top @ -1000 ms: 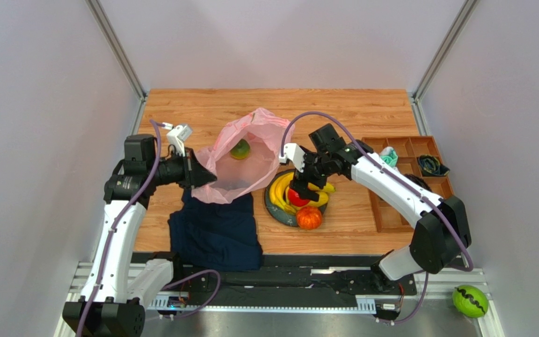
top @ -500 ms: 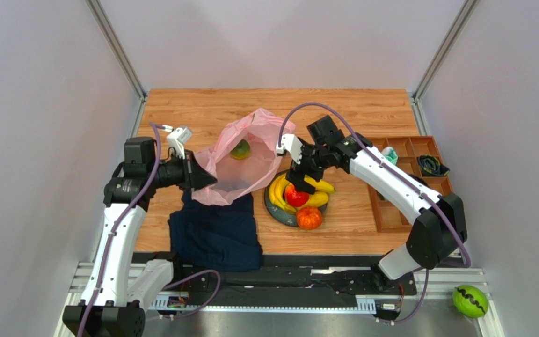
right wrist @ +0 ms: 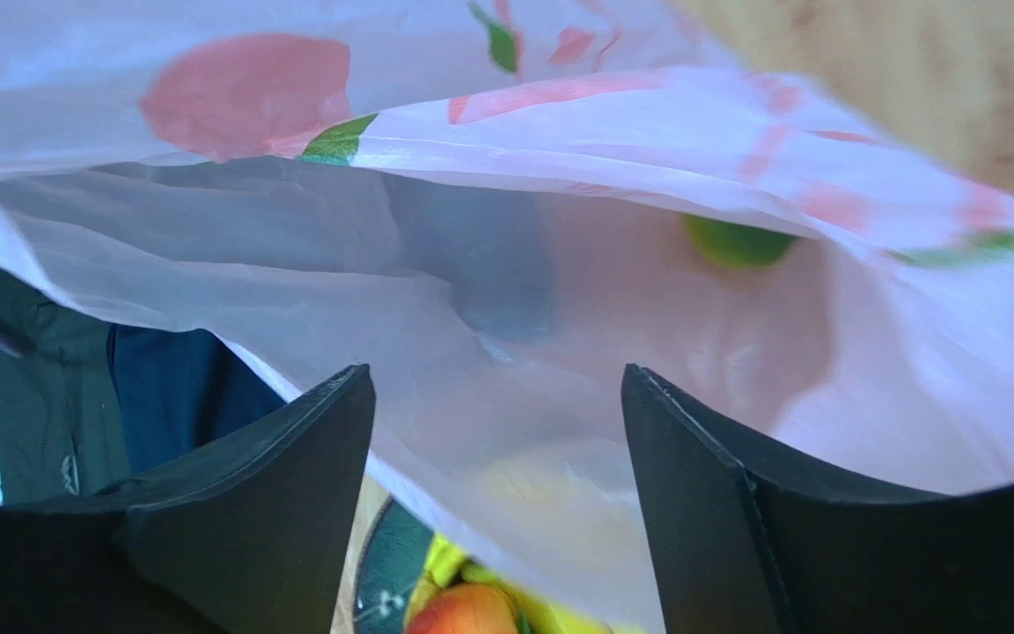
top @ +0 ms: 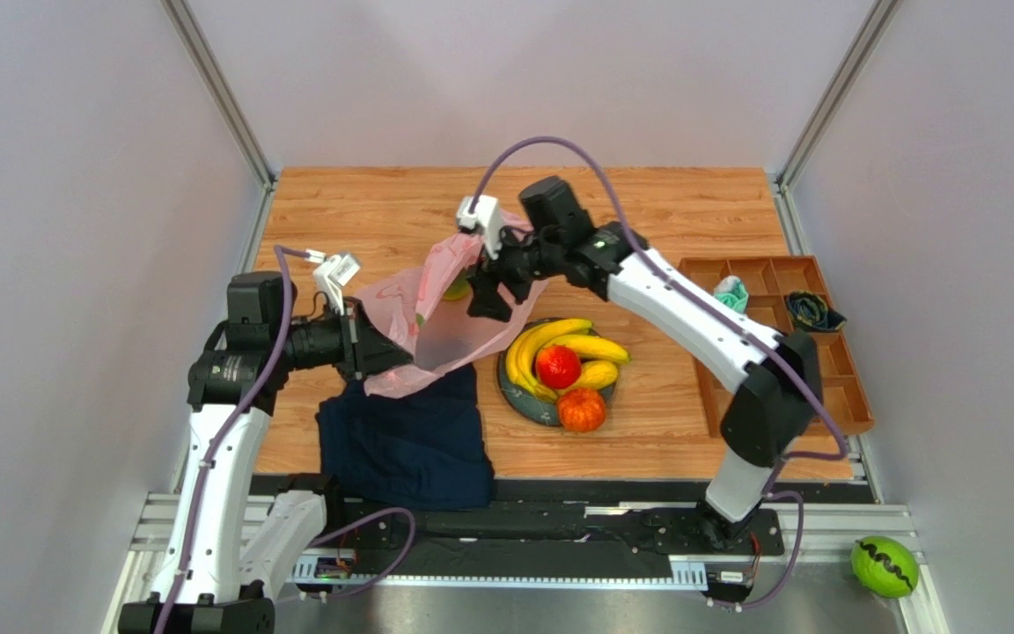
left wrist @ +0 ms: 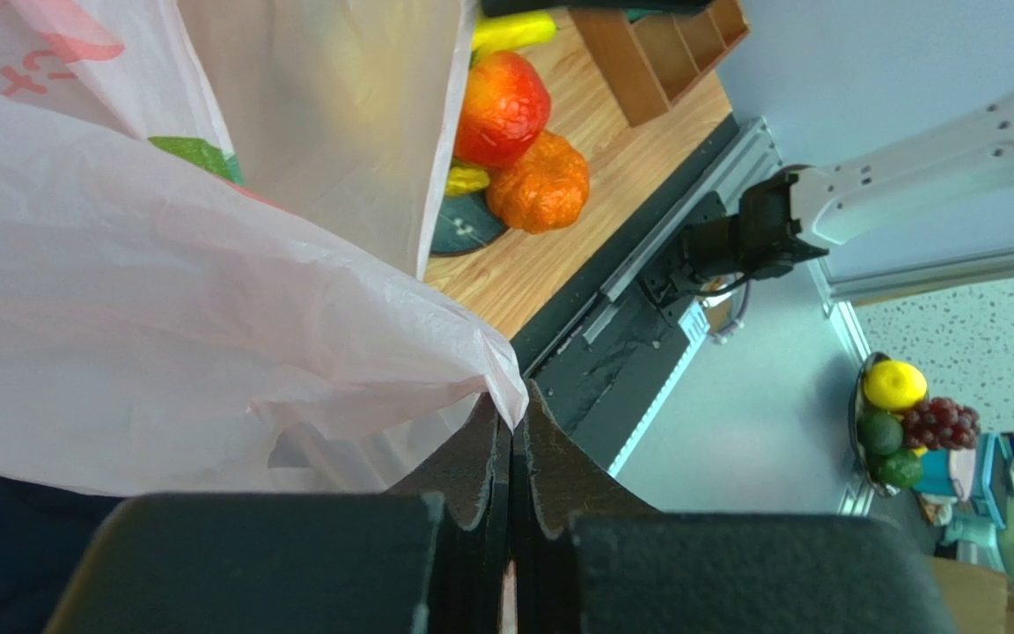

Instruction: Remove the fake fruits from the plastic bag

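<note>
Plastic bag (top: 446,337) in the closed left claw (left wrist: 512,423)

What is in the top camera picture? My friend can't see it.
Two white robot arms work on a pink plastic bag: the left arm's fingers pinch its edge, and the right arm's fingers hover open at its mouth. A green fruit shows inside; bananas, a red fruit and an orange fruit lie on a plate beside it.
</note>
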Controlling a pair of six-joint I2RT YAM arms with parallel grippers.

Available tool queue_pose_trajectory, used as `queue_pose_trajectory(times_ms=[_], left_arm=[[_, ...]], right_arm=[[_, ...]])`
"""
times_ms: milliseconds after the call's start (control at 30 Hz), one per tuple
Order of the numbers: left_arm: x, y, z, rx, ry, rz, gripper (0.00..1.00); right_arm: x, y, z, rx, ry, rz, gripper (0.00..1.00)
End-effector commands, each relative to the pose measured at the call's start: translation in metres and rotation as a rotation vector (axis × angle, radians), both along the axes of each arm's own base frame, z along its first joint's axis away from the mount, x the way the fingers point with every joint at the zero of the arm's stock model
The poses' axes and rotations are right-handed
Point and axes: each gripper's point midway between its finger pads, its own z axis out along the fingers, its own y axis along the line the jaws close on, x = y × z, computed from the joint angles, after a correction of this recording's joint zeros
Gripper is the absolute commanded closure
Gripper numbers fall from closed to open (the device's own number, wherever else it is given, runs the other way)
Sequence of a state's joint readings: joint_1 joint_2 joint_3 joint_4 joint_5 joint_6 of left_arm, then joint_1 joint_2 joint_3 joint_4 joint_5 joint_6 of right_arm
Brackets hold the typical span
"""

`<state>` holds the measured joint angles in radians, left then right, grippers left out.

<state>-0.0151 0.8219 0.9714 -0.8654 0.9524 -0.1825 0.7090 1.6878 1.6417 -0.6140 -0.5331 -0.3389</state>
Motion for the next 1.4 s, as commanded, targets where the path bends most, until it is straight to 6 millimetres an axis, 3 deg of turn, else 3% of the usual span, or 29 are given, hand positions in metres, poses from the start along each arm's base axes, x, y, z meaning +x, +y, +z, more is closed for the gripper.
queue_pose_trajectory(times_ms=[0, 100, 167, 200, 367, 500, 733, 867, 1067, 1267, 1367], left_arm=[[-0.018, -0.003, 0.028, -0.033, -0.053, -0.034, 1.0], [-0.031, -0.002, 0.042, -0.019, -0.103, -0.04, 1.0], [-0.036, 0.003, 0.045, -0.002, -0.108, -0.017, 1.0], [-0.041, 0.004, 0.051, 0.005, -0.128, -0.018, 1.0], [-0.063, 0.009, 0.041, 0.065, -0.122, -0.037, 1.0], [-0.068, 0.01, 0.035, 0.068, -0.108, -0.043, 1.0], [-0.073, 0.009, 0.018, 0.057, -0.053, -0.046, 1.0], [-0.071, 0.009, 0.009, 0.042, -0.02, -0.037, 1.0], [-0.07, 0.009, 0.005, 0.035, -0.002, -0.035, 1.0], [-0.077, 0.012, 0.008, 0.066, -0.008, -0.038, 1.0], [-0.081, 0.011, 0.015, 0.056, 0.005, -0.051, 1.0]], right_arm=[[-0.006, 0.049, -0.035, -0.046, 0.074, 0.022, 0.34], [0.013, 0.062, -0.047, -0.08, 0.069, -0.065, 0.43], [0.033, 0.071, -0.06, -0.068, 0.077, -0.159, 0.43], [0.045, 0.071, -0.065, -0.079, 0.063, -0.21, 0.39], [0.08, 0.086, -0.089, -0.107, 0.034, -0.331, 0.15], [0.075, 0.095, -0.114, -0.143, 0.054, -0.333, 0.05], [0.033, 0.122, -0.137, -0.126, 0.166, -0.184, 0.04], [0.032, 0.138, -0.149, -0.125, 0.151, -0.188, 0.03], [0.048, 0.166, -0.179, -0.136, 0.119, -0.249, 0.03], [0.061, 0.193, -0.176, -0.04, 0.118, -0.275, 0.01], [0.058, 0.211, -0.169, 0.02, 0.141, -0.222, 0.0]])
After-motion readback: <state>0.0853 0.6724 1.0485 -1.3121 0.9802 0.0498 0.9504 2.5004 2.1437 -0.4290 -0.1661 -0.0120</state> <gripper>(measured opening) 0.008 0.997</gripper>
